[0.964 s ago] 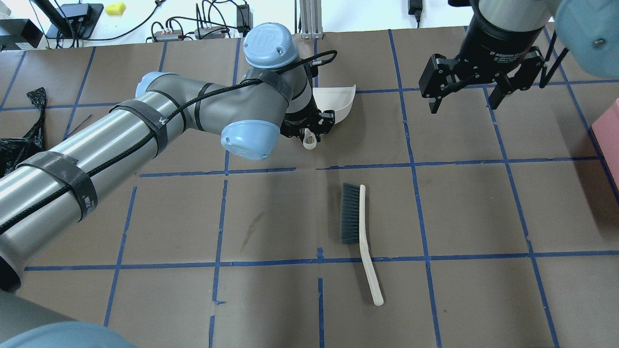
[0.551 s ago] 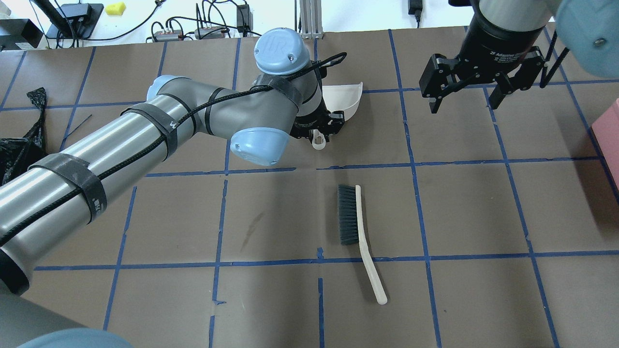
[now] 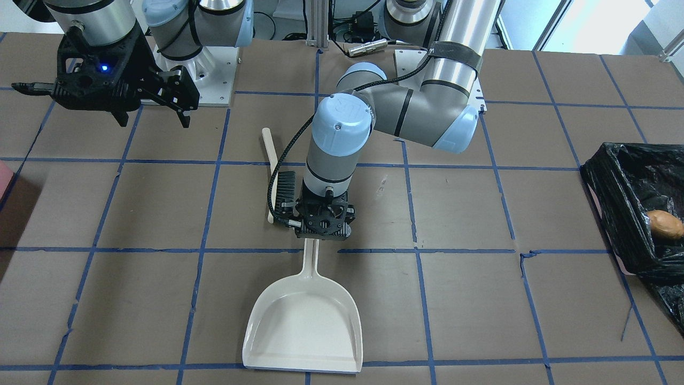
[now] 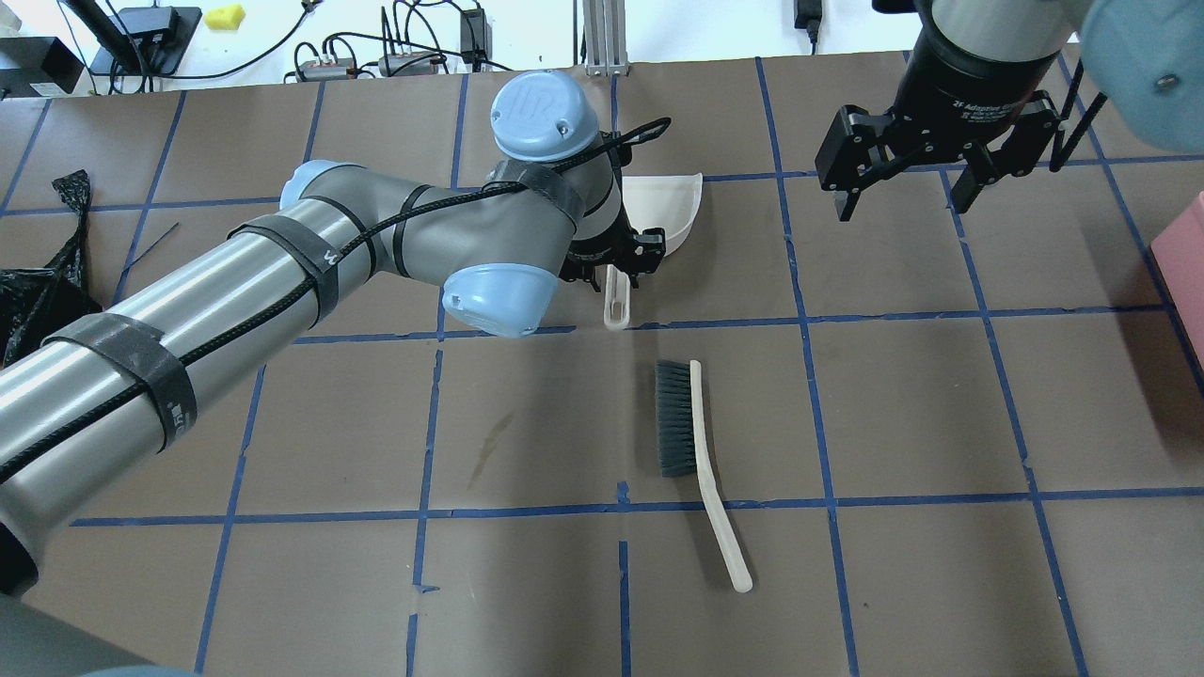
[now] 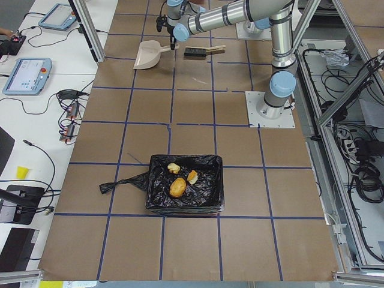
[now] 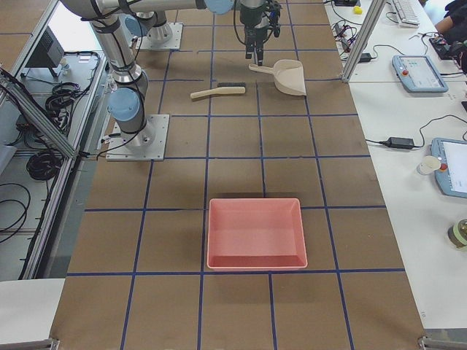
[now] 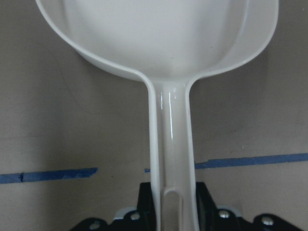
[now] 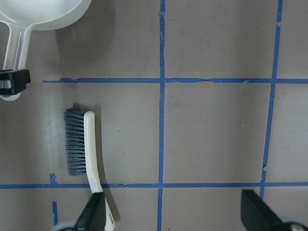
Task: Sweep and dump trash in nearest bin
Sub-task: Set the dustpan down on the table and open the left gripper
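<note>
My left gripper (image 3: 320, 223) is opening around the handle of a cream dustpan (image 3: 304, 321), which lies flat and empty on the table; the pan also shows in the overhead view (image 4: 673, 202) and the left wrist view (image 7: 171, 159). A cream brush with dark bristles (image 4: 691, 442) lies loose just behind the pan's handle. My right gripper (image 4: 908, 188) is open and empty, held above the table. The trash lies in the black-lined bin (image 5: 210, 165): the tan potato-like lump (image 5: 177, 187) and two bread-like chunks (image 5: 173, 168).
A pink tray (image 6: 255, 233) stands far off on my right side. The bin's bag (image 4: 38, 282) shows at the overhead view's left edge. Blue tape lines grid the brown table.
My left arm has swung the dustpan slightly right and brought it down from a tilt to lie flat. The right arm has not moved.
</note>
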Controlling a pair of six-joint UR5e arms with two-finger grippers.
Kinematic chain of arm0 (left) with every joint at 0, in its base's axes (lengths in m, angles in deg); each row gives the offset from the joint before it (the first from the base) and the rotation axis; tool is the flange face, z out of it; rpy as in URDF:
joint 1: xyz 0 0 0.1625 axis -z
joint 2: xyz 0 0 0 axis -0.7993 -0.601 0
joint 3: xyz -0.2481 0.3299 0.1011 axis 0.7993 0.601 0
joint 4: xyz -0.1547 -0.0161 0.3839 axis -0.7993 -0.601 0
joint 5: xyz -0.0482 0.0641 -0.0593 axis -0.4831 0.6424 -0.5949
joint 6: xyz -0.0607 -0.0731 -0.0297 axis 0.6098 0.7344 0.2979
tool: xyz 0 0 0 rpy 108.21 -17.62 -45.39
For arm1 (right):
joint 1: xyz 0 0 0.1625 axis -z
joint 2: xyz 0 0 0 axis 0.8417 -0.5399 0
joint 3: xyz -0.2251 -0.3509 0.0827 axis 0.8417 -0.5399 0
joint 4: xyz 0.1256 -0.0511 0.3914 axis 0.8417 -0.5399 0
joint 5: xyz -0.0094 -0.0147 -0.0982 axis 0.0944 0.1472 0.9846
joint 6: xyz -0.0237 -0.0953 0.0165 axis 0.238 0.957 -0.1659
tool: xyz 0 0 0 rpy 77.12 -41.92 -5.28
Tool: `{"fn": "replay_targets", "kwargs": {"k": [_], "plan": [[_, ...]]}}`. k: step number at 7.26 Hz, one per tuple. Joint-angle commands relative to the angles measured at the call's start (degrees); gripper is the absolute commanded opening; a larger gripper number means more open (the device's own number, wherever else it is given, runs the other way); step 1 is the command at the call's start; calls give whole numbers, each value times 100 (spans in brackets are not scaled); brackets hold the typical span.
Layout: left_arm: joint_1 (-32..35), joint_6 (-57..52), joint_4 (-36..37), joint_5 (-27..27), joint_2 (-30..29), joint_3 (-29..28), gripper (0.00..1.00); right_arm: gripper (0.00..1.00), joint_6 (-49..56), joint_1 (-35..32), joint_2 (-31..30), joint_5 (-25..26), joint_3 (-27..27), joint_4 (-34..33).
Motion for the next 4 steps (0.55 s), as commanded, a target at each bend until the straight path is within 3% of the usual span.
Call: {"fn": "replay_targets", "kwargs": {"k": [1, 2, 4], "plan": [[-336, -29, -142, -6, 266, -40, 100, 100, 0, 2, 0, -9, 33, -7], [-730, -246, -508, -41, 607, 21, 100, 100, 0, 2, 0, 0, 33, -7], [-1338, -1229, -2236, -6, 1511, -163, 100, 100, 0, 2, 0, -9, 33, -7]]}}
